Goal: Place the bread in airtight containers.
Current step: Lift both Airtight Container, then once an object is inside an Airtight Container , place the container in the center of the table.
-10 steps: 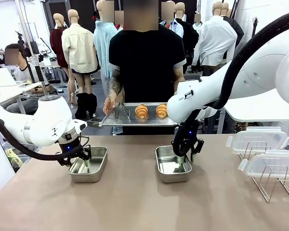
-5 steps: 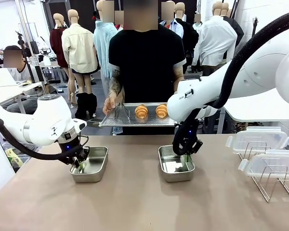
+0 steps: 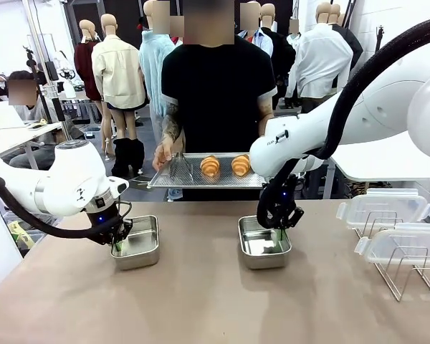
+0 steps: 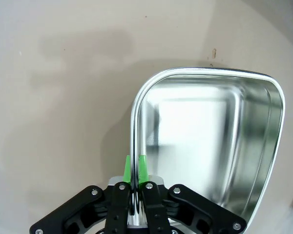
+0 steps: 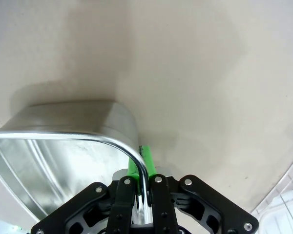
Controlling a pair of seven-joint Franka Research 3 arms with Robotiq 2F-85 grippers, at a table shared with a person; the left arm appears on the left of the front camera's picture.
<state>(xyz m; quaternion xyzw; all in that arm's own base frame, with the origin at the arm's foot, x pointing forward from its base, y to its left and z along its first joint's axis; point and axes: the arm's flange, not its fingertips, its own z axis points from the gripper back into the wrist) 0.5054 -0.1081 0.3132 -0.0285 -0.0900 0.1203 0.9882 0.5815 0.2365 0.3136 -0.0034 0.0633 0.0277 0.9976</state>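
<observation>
Two golden croissant-like pieces of bread (image 3: 211, 165) (image 3: 240, 165) lie on a perforated metal tray (image 3: 186, 179) held by the person across the table. Two empty steel containers stand on the table: one at the left (image 3: 136, 241), one in the middle (image 3: 264, 242). My left gripper (image 3: 117, 245) is shut on the left container's rim (image 4: 134, 117), green pads (image 4: 127, 167) either side of the wall. My right gripper (image 3: 280, 231) is shut on the middle container's rim (image 5: 112, 140), with its green pads either side of the wall.
Clear plastic lids (image 3: 384, 207) (image 3: 405, 243) rest on wire racks (image 3: 408, 276) at the table's right. The person's hand (image 3: 163, 155) grips the tray's left edge. Bare tabletop (image 3: 201, 301) lies in front of both containers.
Both grippers have closed onto the container rims. Both containers have shifted slightly to the right and away from me.
</observation>
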